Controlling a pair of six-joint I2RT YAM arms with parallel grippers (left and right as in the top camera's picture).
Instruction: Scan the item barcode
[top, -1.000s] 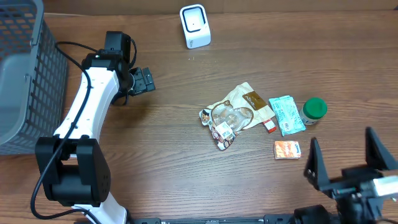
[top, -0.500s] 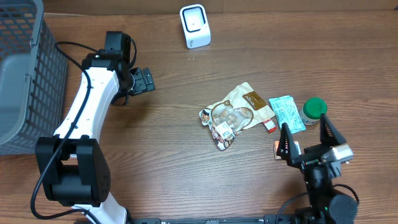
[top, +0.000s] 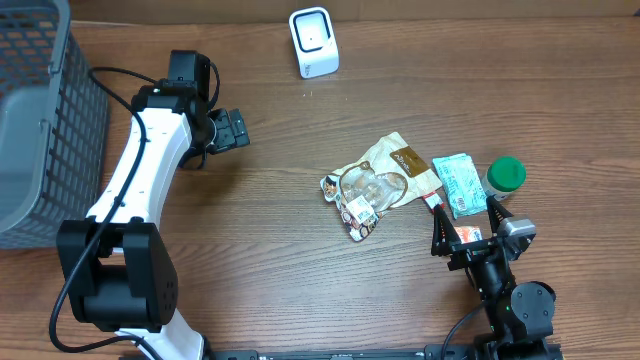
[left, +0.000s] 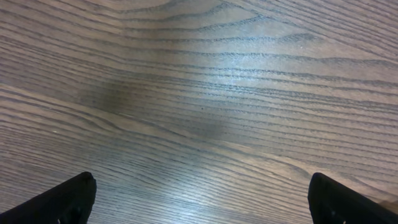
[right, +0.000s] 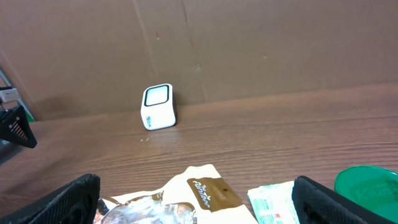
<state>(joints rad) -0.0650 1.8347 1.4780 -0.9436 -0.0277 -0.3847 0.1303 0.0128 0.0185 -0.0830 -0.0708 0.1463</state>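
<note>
Green-lidded jar (top: 506, 175) sits capped at three o'clock. Orange packet (top: 466, 235), four o'clock, lies mostly hidden beneath the right tool (top: 468, 226), axis unreadable. It and the left tool (top: 235, 128) gape wide, empty.

The table (top: 290, 270) is brown wood with a strong grain, smooth and faintly sheened under the light, and the wall of cardboard (right: 261, 50) behind it at twelve o'clock is matt brown. The scanner (top: 314, 42) at twelve o'clock is smooth white plastic, the basket (top: 40, 110) at nine o'clock a matt grey mesh, and the left arm (top: 150, 160) wears a smooth white shell between matt black joints. Toward three o'clock the snack bag (top: 385, 172) is crinkled shiny film, partly clear, the teal packet (top: 461, 184) beside it a glossy wrapper, and the green lid (top: 507, 173) smooth plastic.
</note>
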